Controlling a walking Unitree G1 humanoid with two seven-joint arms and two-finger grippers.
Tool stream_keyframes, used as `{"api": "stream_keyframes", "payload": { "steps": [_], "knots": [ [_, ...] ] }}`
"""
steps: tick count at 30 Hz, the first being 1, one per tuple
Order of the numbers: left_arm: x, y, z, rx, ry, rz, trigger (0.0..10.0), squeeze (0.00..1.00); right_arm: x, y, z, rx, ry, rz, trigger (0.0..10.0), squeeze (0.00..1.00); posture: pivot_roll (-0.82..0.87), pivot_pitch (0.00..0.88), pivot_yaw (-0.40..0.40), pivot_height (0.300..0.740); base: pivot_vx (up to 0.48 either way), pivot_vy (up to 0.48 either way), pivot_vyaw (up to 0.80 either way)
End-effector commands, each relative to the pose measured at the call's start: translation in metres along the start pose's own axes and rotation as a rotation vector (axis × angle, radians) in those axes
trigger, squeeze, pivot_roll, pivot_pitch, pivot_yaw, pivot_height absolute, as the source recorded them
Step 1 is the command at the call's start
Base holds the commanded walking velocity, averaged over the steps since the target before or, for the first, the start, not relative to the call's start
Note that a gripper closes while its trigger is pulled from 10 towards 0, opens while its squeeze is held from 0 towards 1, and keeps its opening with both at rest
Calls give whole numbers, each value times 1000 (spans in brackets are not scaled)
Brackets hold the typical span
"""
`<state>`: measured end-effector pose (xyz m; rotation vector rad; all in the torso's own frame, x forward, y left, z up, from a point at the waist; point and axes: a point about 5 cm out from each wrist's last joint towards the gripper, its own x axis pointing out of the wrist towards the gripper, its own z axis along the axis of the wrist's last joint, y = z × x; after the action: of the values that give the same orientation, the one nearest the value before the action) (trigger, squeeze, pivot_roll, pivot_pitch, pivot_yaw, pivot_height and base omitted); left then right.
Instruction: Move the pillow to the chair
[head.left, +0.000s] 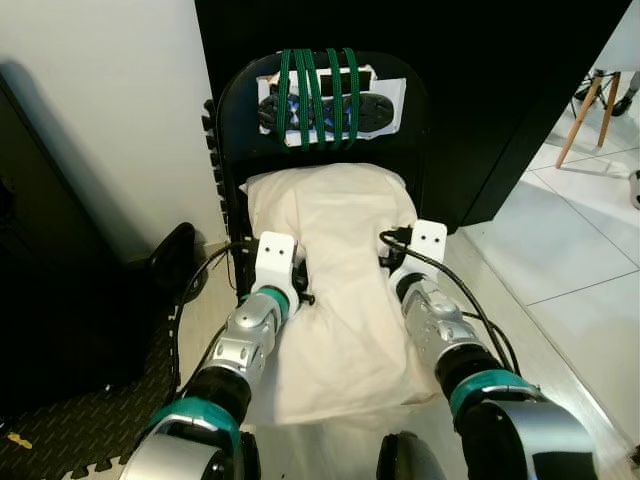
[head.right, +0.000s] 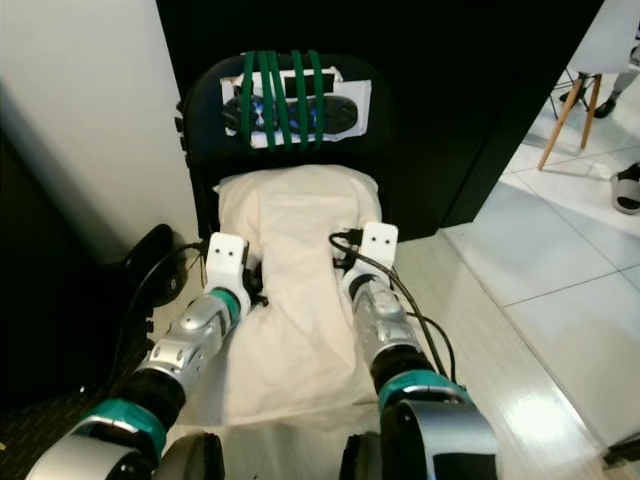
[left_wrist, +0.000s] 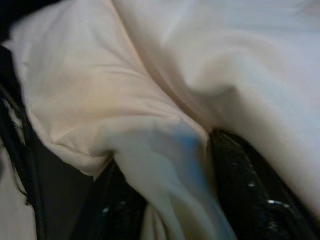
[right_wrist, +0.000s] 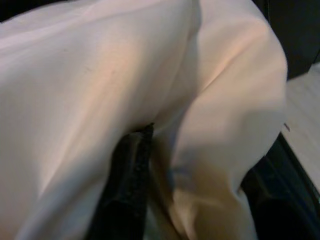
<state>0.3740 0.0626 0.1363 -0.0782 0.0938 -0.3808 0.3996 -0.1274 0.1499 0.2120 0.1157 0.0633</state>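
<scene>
A cream pillow (head.left: 335, 260) lies with its far end on the seat of a black chair (head.left: 232, 120); its near end hangs toward me over the front of the seat. My left gripper (head.left: 298, 285) is shut on the pillow's left edge. In the left wrist view the fabric (left_wrist: 150, 115) is pinched between the black fingers (left_wrist: 250, 190). My right gripper (head.left: 396, 262) is shut on the pillow's right edge, with cloth (right_wrist: 215, 125) bunched over its fingers (right_wrist: 127, 185). The pillow hides both sets of fingertips in the eye views.
Green straps (head.left: 320, 85) bind a white and black device to the chair back. A white wall (head.left: 100, 100) stands to the left and a black cabinet (head.left: 500, 100) behind. A black mat (head.left: 70, 420) covers the floor at left. White tiles (head.left: 580, 250) and wooden chair legs (head.left: 590, 110) lie to the right.
</scene>
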Motion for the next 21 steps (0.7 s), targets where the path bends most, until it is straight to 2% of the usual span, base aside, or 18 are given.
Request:
{"api": "stream_keyframes", "payload": {
  "steps": [1, 2, 7, 8, 10, 11, 14, 17, 18, 19, 20, 21],
  "knots": [
    [-2, -12, -4, 11, 1, -94, 10000, 1000, -3, 8, -14, 23, 24, 45, 10000, 1000, 63, 105, 42, 611, 0, 0, 0],
    [-2, -12, -4, 11, 1, -94, 10000, 1000, -3, 8, -14, 23, 24, 45, 10000, 1000, 63, 105, 42, 611, 0, 0, 0],
    [-44, 22, -18, 3, -23, -163, 10000, 1000, -15, -13, -31, -3, -5, 65, 10000, 1000, 56, 76, 23, 611, 0, 0, 0],
    [-44, 22, -18, 3, -23, -163, 10000, 1000, -15, -13, -31, -3, -5, 65, 10000, 1000, 56, 76, 23, 611, 0, 0, 0],
    [-59, 33, -21, -16, -43, -144, 10000, 1000, -21, -19, -36, -24, -28, 83, 10000, 1000, 58, 69, 21, 611, 0, 0, 0],
    [-59, 33, -21, -16, -43, -144, 10000, 1000, -21, -19, -36, -24, -28, 83, 10000, 1000, 58, 69, 21, 611, 0, 0, 0],
    [-86, 45, -23, -12, -73, -124, 10000, 1000, -32, -30, -45, -8, -57, 87, 10000, 1000, 63, 54, 4, 611, 0, 0, 0],
    [-92, 47, -24, 0, -70, -113, 10000, 1000, -35, -33, -47, -6, -64, 84, 10000, 1000, 63, 54, 4, 611, 0, 0, 0],
    [-99, 47, -27, 16, -53, -111, 10000, 1000, -40, -37, -50, -9, -65, 75, 10000, 1000, 68, 54, -4, 611, 0, 0, 0],
    [-106, 47, -30, 14, -38, -111, 10000, 984, -44, -43, -54, -26, -57, 51, 10000, 1000, 68, 53, -7, 611, 0, 0, 0],
    [-114, 47, -31, 3, -28, -115, 10000, 769, -47, -47, -57, -41, -53, 30, 10000, 1000, 69, 54, -7, 611, 0, 0, 0],
    [-114, 47, -31, 3, -28, -115, 10000, 769, -47, -47, -57, -41, -53, 30, 10000, 1000, 69, 54, -7, 611, 0, 0, 0]
  ]
}}
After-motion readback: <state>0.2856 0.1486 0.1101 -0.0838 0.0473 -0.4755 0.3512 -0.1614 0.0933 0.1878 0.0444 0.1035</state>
